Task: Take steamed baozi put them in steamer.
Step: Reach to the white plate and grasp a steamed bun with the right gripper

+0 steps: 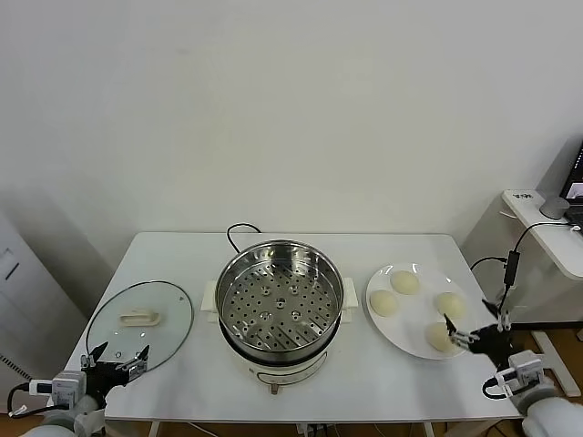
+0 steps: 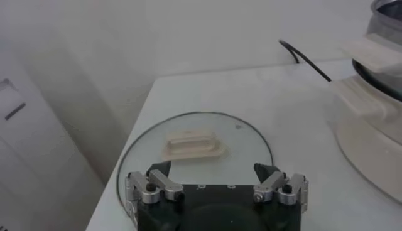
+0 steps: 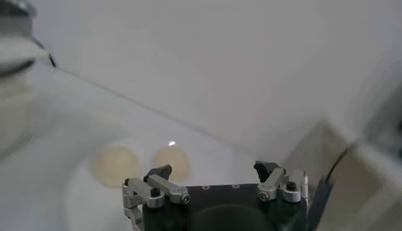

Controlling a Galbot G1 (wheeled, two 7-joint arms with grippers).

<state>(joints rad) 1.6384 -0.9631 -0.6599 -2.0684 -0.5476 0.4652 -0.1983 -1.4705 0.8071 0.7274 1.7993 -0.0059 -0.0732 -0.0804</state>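
on plate [image 1: 383,319], four baozi [image 1: 383,303] domes-up, apparently; steamer [image 1: 280,296] mouth upward; both end effectors [image 1: 467,336] [image 1: 117,360] apart.

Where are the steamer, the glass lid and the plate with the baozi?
steamer [image 1: 280,300], head view, perforated tray inside.
glass lid [image 1: 173,319], head view, bare glass beside its handle.
plate [image 1: 414,309], head view, bare white middle between the baozi.

1. A lab or test room made up as a kitchen corner: one white table [image 1: 182,259] stands against a bare white wall [image 1: 291,109].
2. Cooking gear sits on it: a steamer [image 1: 279,305] at centre, a glass lid [image 1: 141,323] at 9 o'clock, and a plate [image 1: 387,323] of steamed baozi [image 1: 404,281] at 3 o'clock.
3. Office signs at 2 o'clock: a second desk [image 1: 547,232] with a monitor [image 1: 574,182] and trailing cables [image 1: 515,259].
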